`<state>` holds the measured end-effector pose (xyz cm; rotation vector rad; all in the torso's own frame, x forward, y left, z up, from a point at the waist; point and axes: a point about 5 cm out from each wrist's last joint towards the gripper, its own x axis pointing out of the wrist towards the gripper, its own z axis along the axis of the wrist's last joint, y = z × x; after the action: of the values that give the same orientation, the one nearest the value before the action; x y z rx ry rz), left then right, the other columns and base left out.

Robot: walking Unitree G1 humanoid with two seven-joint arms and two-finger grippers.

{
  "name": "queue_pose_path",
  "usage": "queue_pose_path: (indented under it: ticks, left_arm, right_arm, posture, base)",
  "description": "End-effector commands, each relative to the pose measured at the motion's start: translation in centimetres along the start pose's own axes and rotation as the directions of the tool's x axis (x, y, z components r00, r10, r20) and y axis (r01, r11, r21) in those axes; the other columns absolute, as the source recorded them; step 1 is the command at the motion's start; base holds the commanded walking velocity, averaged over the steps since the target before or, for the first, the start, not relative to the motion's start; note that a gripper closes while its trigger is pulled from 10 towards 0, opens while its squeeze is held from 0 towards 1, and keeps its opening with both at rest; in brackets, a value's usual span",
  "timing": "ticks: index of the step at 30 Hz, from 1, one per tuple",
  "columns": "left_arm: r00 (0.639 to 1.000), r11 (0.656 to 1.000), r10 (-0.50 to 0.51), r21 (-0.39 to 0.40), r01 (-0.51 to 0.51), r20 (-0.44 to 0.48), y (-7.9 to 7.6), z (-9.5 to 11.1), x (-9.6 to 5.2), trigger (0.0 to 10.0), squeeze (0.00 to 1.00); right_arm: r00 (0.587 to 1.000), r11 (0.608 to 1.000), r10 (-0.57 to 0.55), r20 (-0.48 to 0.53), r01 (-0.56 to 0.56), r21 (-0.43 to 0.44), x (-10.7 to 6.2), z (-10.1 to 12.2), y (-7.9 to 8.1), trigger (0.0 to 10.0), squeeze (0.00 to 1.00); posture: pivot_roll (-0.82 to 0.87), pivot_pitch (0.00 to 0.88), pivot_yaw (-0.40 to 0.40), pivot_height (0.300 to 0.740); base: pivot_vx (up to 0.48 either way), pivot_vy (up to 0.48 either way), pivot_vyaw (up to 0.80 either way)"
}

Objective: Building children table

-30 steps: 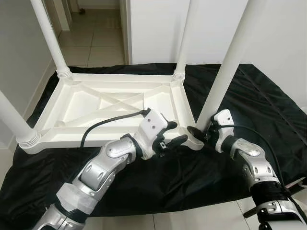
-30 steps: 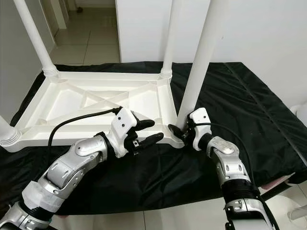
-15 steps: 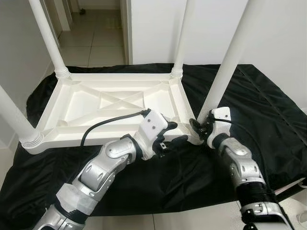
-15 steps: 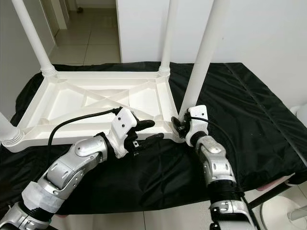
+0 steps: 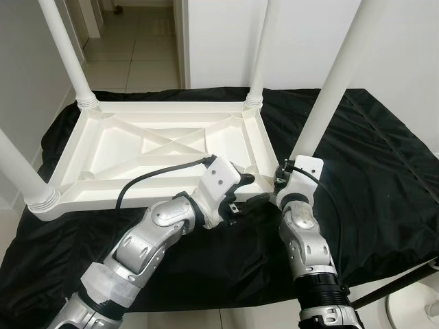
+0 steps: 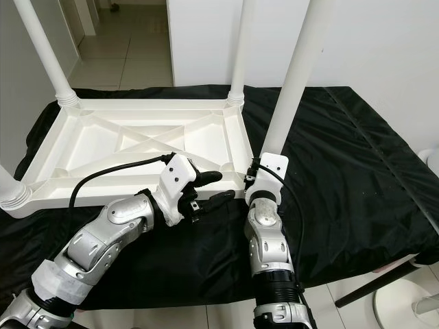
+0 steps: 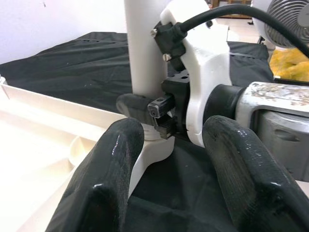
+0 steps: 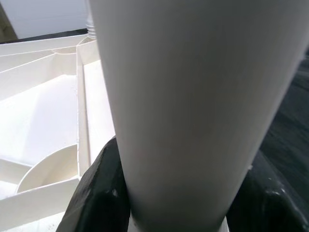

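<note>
The white children's table point(image 5: 151, 147) lies upside down on a black cloth point(image 5: 384, 171), its legs pointing up. My right gripper point(image 5: 285, 179) is shut on the base of the near-right leg point(image 5: 329, 89), where it meets the corner socket. In the right wrist view that leg point(image 8: 193, 96) stands between the two black fingers point(image 8: 104, 193). My left gripper point(image 5: 252, 190) is open just left of that corner, at the frame's near edge, its fingers point(image 7: 106, 179) apart with nothing between them. The left wrist view looks straight at the right gripper point(image 7: 145, 108) and the leg point(image 7: 145, 48).
The far-left leg point(image 5: 65, 51), far-right leg point(image 5: 262, 48) and near-left leg point(image 5: 20, 171) stand upright. A white wall rises behind and a tiled hallway point(image 5: 130, 48) opens at the far left. The cloth's front edge drops to tiled floor point(image 5: 226, 319).
My right forearm has swung from the right side round to the front of the near-right leg, with the gripper staying at the leg's base. The left gripper has barely moved.
</note>
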<state>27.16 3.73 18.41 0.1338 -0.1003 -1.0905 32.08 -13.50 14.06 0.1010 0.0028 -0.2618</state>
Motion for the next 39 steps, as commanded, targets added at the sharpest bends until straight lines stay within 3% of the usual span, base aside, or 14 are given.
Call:
queue_pose_path:
  ticks: [1,6,7,8,19,22,26,27,30,35,38,39]
  left_arm:
    - [0.995,0.995,-0.100,-0.003,0.100,-0.011,-0.6,-0.1,0.1,10.0,0.00]
    - [0.996,0.996,-0.094,0.000,0.094,-0.009,-0.4,-0.1,0.2,10.0,0.00]
    - [0.996,0.996,-0.091,0.001,0.091,-0.009,-0.4,0.0,0.2,10.0,0.00]
    - [0.996,0.996,-0.090,0.001,0.090,-0.008,-0.4,0.0,0.2,10.0,0.00]
    - [0.996,0.996,-0.084,0.002,0.084,-0.009,-0.5,-0.1,0.1,10.0,0.00]
    - [0.997,0.997,-0.083,0.003,0.083,-0.012,-0.4,-0.2,0.0,10.0,0.00]
    - [0.996,0.996,-0.084,0.004,0.084,-0.012,-0.5,-0.2,0.0,10.0,0.00]
    - [0.996,0.996,-0.085,0.005,0.085,-0.013,-0.4,-0.2,0.0,10.0,0.00]
    - [0.996,0.996,-0.089,0.009,0.089,-0.011,-0.4,-0.1,0.1,10.0,0.00]
    - [0.996,0.996,-0.091,0.010,0.091,-0.010,-0.4,0.0,0.2,10.0,0.00]
    - [0.996,0.996,-0.091,0.012,0.092,-0.010,-0.3,0.0,0.2,10.0,0.00]
    - [0.996,0.996,-0.091,0.012,0.092,-0.010,-0.3,0.0,0.2,10.0,0.00]
  right_arm:
    - [1.000,0.999,-0.022,-0.001,0.022,0.026,-0.1,0.2,-0.3,10.0,0.00]
    - [1.000,1.000,-0.020,0.004,0.020,0.024,-0.1,0.4,-0.5,10.0,0.00]
    - [1.000,1.000,-0.008,0.008,0.008,0.030,-0.2,0.5,-0.3,10.0,0.55]
    - [1.000,0.999,0.010,0.013,-0.010,0.037,-0.2,0.6,-0.1,10.0,1.00]
    - [0.995,0.996,0.076,0.067,-0.078,0.032,-0.4,1.2,-0.8,10.0,1.00]
    - [0.977,0.978,0.204,0.068,-0.206,0.024,-0.6,1.2,-1.9,10.0,1.00]
    - [0.967,0.968,0.247,0.065,-0.249,0.017,-0.5,1.2,-2.4,10.0,0.95]
    - [0.958,0.959,0.282,0.058,-0.283,0.011,-0.3,1.2,-3.0,10.0,0.00]
    - [0.919,0.919,0.392,0.049,-0.389,-0.059,0.4,1.3,-4.8,10.0,0.00]
    - [0.885,0.882,0.465,0.031,-0.460,-0.101,0.7,1.3,-5.1,10.0,0.00]
    - [0.814,0.804,0.580,-0.017,-0.576,-0.148,1.1,1.3,-5.0,10.0,0.00]
    - [0.814,0.804,0.580,-0.017,-0.576,-0.148,1.1,1.3,-5.0,10.0,0.00]
  posture:
    - [-0.08,0.019,-0.001,0.740]
    - [-0.08,0.015,-0.007,0.740]
    - [-0.08,0.013,-0.008,0.740]
    - [-0.08,0.013,-0.008,0.740]
    - [-0.08,0.011,-0.013,0.740]
    - [-0.07,0.010,-0.014,0.740]
    - [-0.08,0.009,-0.011,0.740]
    - [-0.08,0.009,-0.011,0.740]
    - [-0.08,0.004,-0.005,0.740]
    - [-0.07,0.004,-0.001,0.740]
    - [-0.07,0.002,0.000,0.740]
    - [-0.07,0.002,0.000,0.740]
  base:
    - [0.000,0.000,0.00]
    - [0.000,0.000,0.00]
    - [0.000,0.000,0.00]
    - [0.000,0.000,0.00]
    - [0.000,0.000,0.00]
    - [0.000,0.000,0.00]
    - [0.000,0.000,0.00]
    - [0.000,0.000,0.00]
    - [0.000,0.000,0.00]
    - [0.000,0.000,0.00]
    - [0.000,0.000,0.00]
    - [0.000,0.000,0.00]
